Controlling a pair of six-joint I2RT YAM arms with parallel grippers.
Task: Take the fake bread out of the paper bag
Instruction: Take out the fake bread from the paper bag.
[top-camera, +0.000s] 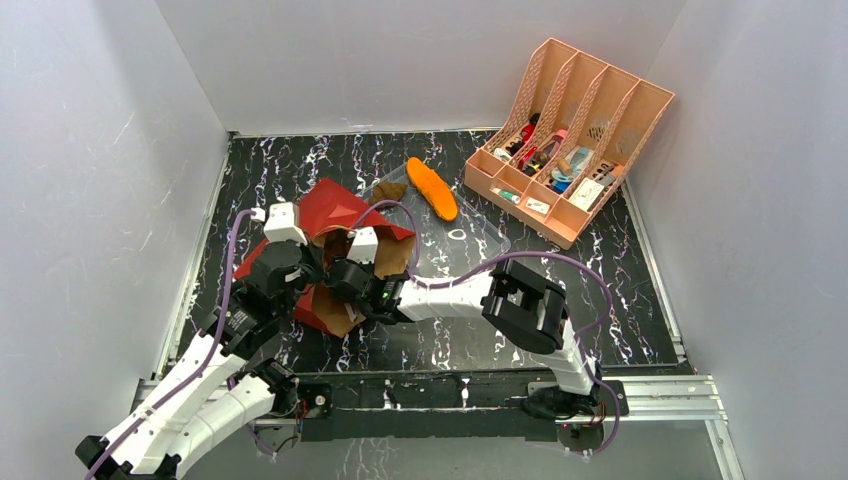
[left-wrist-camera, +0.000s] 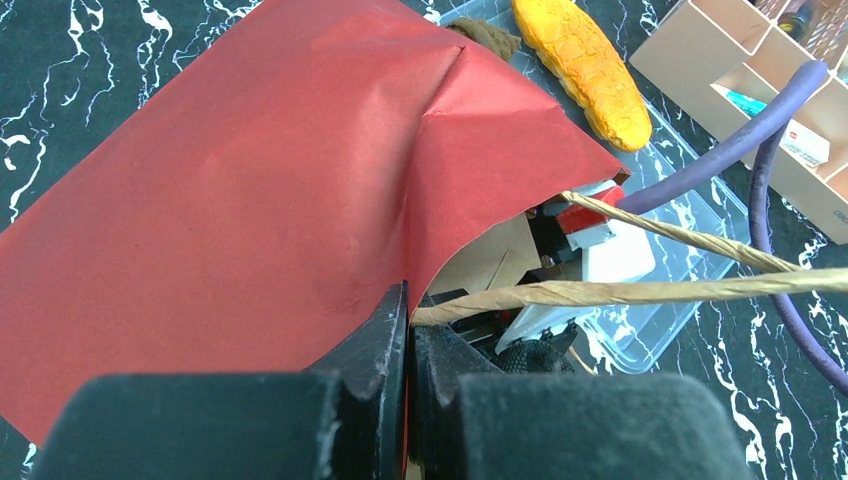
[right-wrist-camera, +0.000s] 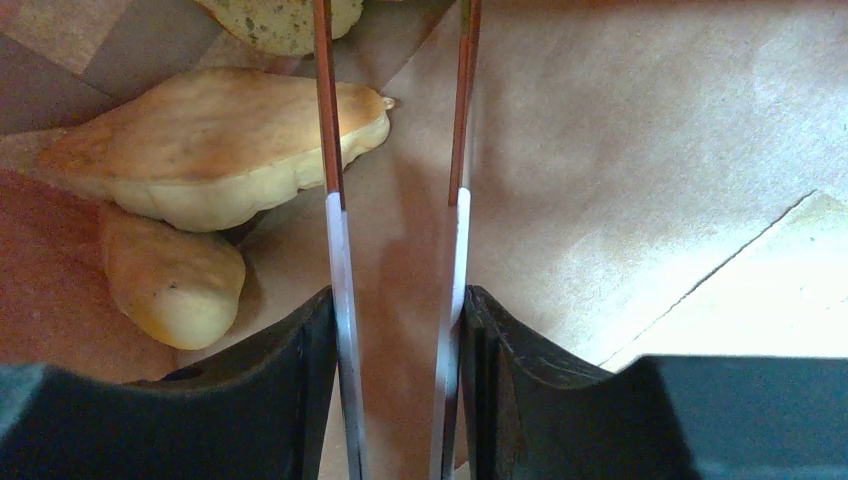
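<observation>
The red paper bag (top-camera: 335, 210) lies on its side at the left middle of the table. My left gripper (top-camera: 303, 262) is shut on the rim of the bag (left-wrist-camera: 250, 200) at its mouth (left-wrist-camera: 408, 300), beside a twisted handle (left-wrist-camera: 620, 292). My right gripper (top-camera: 348, 278) reaches into the bag's mouth, its fingertips hidden there. In the right wrist view it (right-wrist-camera: 393, 60) is closed on a pair of tongs over the brown inside (right-wrist-camera: 620, 150). Tan bread pieces (right-wrist-camera: 210, 145) (right-wrist-camera: 170, 285) lie left of the fingers (right-wrist-camera: 325, 130). An orange loaf (top-camera: 432, 188) and a dark lump (top-camera: 388, 190) lie outside the bag.
A clear plastic tray (top-camera: 480, 235) lies right of the bag and holds the orange loaf (left-wrist-camera: 580, 65). A peach desk organiser (top-camera: 570, 130) with small items stands at the back right. White walls close in the table. Purple cables (left-wrist-camera: 740, 140) run over the tray.
</observation>
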